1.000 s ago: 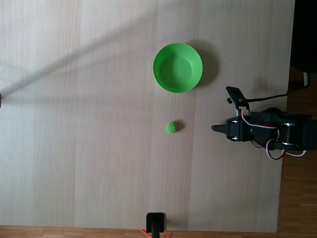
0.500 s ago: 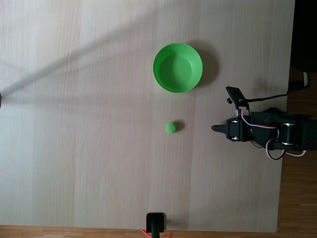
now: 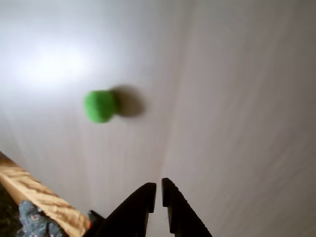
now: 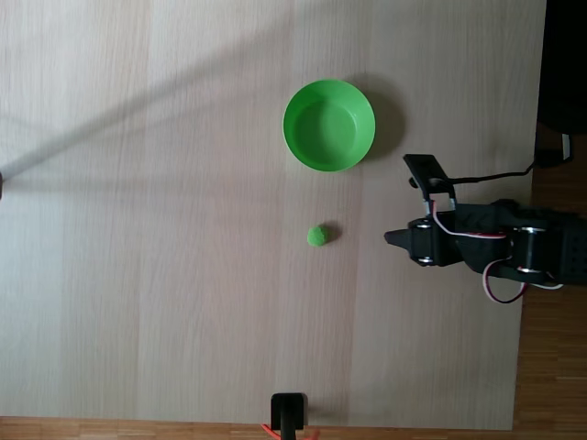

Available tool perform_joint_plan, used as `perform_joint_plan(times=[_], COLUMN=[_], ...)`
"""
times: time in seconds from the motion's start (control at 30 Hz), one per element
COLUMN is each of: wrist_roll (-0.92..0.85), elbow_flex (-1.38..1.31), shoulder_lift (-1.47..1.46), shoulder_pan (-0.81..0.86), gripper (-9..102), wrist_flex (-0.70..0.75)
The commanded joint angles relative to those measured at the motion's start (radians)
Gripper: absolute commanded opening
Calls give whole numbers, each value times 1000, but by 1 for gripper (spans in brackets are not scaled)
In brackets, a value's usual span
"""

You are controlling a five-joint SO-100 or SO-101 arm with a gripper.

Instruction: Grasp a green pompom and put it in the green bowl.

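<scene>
Black jaws: mine, pressed nearly together with only a thin slit between the tips, pinching nothing; my gripper [image 3: 158, 187] enters the wrist view from the bottom edge and points out over the table.
Gripper, fixed view: my gripper [image 4: 389, 237] sits to the right of the green pompom, apart from it, its tip aimed leftward toward it.
Green pompom: lies loose on the table [image 4: 165, 275], in the wrist view up and to the left of my jaws [image 3: 99, 105], with a dark shadow at its right side; in the fixed view [image 4: 316, 236] it lies below the green bowl, well apart from it.
Green bowl: upright on the table [image 4: 328, 125], nothing inside, up and to the left of my gripper in the fixed view.
Table: pale wood grain, crossed by long diagonal shadows.
Arm: black body with red and white wires [image 4: 495, 243], behind my gripper at the table's right edge.
</scene>
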Motion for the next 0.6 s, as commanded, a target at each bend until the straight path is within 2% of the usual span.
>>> perform_joint_plan(times=[0.0, 0.27, 0.57], wrist_roll=[-20, -26, -25], elbow_flex=[-206, -534, -657], shoulder_lift=[-173, -528, -788], shoulder_pan=[-6, 8, -3], gripper=[0, 0, 0], wrist_flex=[-12, 3, 3])
